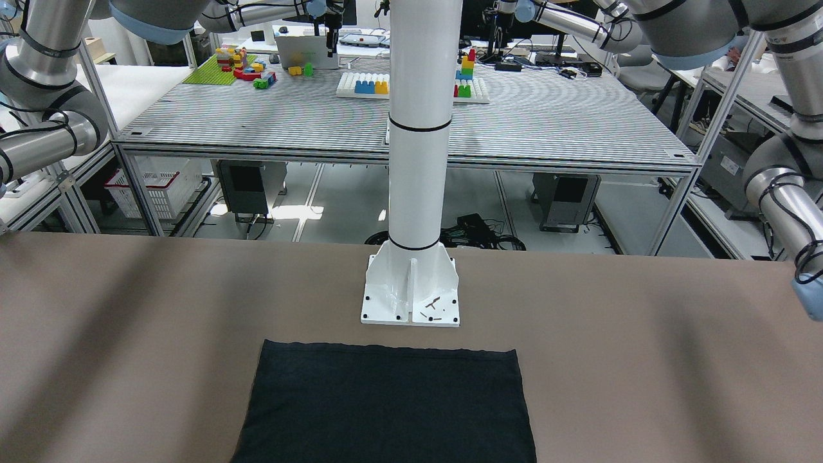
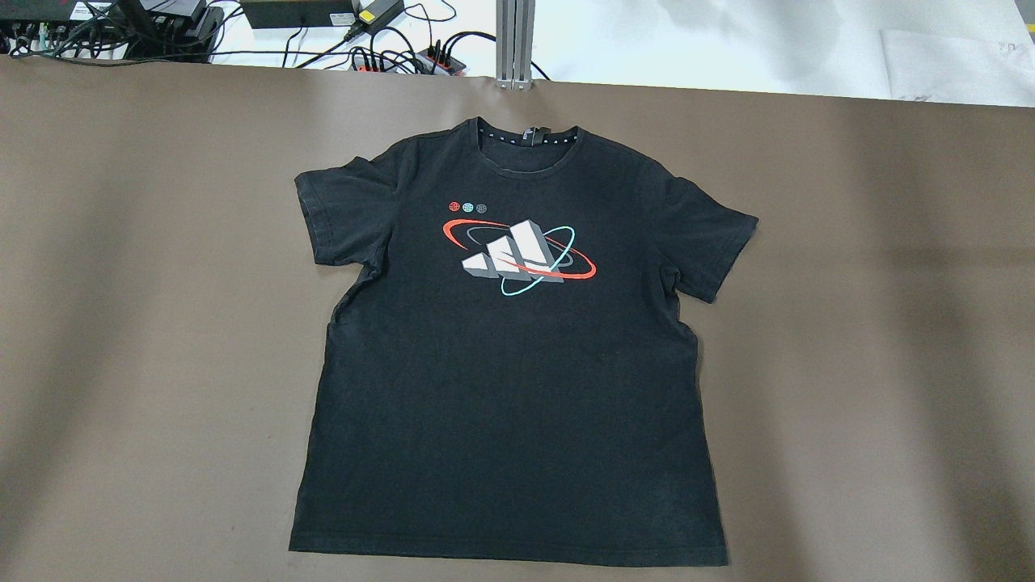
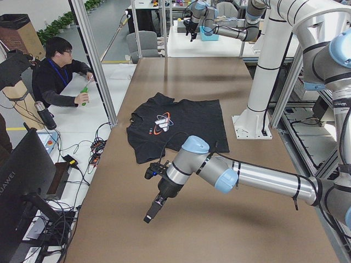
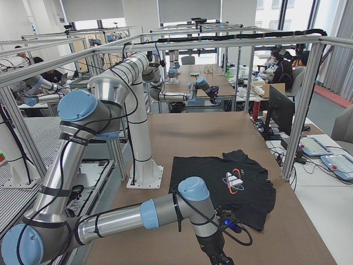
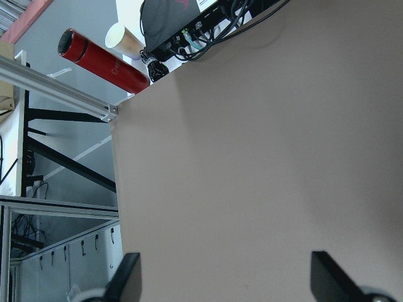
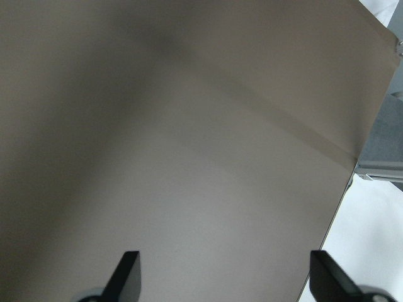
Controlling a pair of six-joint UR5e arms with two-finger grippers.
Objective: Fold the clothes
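The clothes are one black T-shirt [image 2: 509, 388] with a white, red and teal print on the chest, lying flat and face up on the brown table [image 2: 873, 339], collar toward the far edge. Its hem [image 1: 386, 350] lies just in front of the robot's base. My left gripper [image 5: 227, 277] hovers open over bare table near the table's left end, well away from the shirt [image 3: 175, 123]. Over bare table toward the right end, my right gripper [image 6: 223, 277] is open too, with nothing between its fingers. Neither gripper appears in the overhead view.
The white robot pedestal [image 1: 411, 289] stands at the table's near edge behind the hem. A red bottle [image 5: 104, 60] and a cup sit beyond the table's left end. A person [image 3: 57, 71] sits at a desk there. Cables run along the far edge [image 2: 388, 56].
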